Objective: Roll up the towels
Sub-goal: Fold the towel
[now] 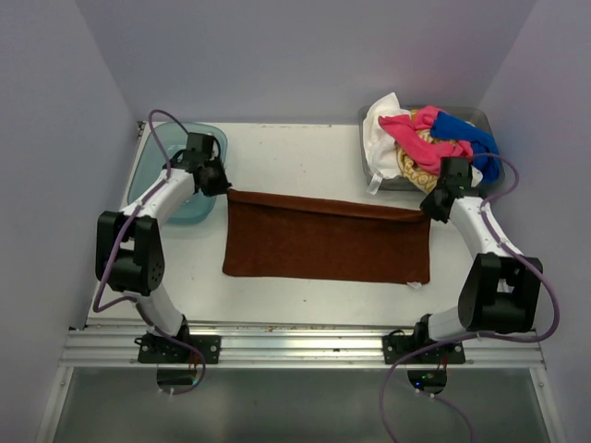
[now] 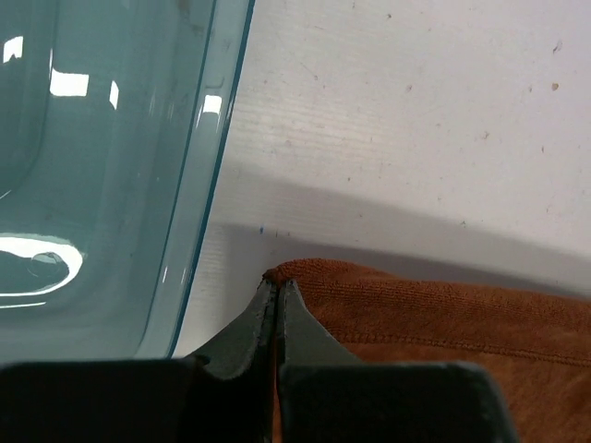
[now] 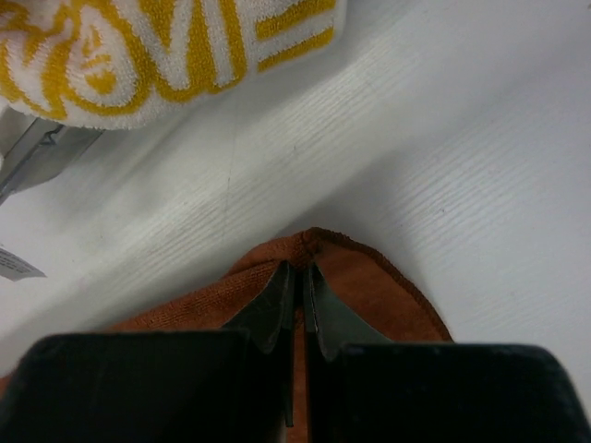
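Pinching the far corners of the rust-brown towel point(image 1: 328, 245), the left gripper point(image 2: 277, 288) and right gripper point(image 3: 297, 269) hold only thin edges, so uneven pulling could slip a corner free.

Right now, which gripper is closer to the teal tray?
Left. The left gripper grips the brown towel beside the teal tray; the right gripper grips its opposite corner, far across.
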Motion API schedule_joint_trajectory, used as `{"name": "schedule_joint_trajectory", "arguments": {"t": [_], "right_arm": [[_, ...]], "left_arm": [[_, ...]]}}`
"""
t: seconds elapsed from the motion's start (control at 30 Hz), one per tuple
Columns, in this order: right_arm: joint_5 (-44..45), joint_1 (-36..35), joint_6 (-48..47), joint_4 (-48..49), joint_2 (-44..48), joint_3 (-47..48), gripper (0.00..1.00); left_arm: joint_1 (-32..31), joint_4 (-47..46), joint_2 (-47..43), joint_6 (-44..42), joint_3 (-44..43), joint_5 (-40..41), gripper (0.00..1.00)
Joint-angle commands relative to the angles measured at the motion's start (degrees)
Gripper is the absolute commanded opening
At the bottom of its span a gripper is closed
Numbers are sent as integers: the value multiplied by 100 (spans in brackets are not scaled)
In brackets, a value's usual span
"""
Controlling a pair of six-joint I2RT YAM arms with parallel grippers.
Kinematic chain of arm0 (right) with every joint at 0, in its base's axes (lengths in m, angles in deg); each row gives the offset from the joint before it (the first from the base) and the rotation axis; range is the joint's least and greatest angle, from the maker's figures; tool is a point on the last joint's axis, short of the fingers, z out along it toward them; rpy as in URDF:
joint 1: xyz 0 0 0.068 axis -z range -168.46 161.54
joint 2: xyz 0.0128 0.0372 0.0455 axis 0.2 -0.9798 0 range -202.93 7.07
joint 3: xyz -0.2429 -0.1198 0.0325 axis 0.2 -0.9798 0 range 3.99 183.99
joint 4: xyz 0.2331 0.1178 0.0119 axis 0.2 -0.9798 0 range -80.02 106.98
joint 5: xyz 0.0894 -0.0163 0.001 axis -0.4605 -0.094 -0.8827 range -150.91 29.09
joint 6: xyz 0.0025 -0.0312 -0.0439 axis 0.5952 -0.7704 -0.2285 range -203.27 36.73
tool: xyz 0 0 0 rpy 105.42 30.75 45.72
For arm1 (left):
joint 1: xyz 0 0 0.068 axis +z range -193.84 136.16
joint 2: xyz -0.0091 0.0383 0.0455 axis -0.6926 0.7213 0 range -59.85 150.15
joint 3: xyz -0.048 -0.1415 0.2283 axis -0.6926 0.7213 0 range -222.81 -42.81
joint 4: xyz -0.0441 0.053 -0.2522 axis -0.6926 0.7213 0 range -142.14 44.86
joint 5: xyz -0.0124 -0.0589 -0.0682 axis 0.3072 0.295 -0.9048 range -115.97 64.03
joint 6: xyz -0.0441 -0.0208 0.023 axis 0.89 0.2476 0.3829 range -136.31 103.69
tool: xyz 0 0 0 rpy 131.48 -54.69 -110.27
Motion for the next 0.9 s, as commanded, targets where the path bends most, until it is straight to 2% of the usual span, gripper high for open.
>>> {"name": "schedule_joint_trajectory", "arguments": {"t": [0.0, 0.17, 0.3, 0.43, 0.6, 0.87], "right_arm": [[-3, 9, -10, -49, 237, -24, 0], [-39, 9, 122, 117, 1002, -1025, 0], [-118, 9, 78, -190, 1459, -1500, 0], [-223, 9, 341, -418, 2030, -1921, 0], [-83, 9, 544, -928, 2549, -2002, 0], [338, 17, 702, -1306, 2760, -2063, 0]], "left_arm": [[62, -6, -287, -166, -29, 36, 0], [45, 55, -885, -148, 595, -88, 0], [36, 144, -1640, -105, 1413, -342, 0], [45, 170, -1993, -60, 1957, -483, 0], [45, 109, -2239, -26, 2319, -807, 0], [18, -6, -2363, 27, 2715, -870, 0]]}}
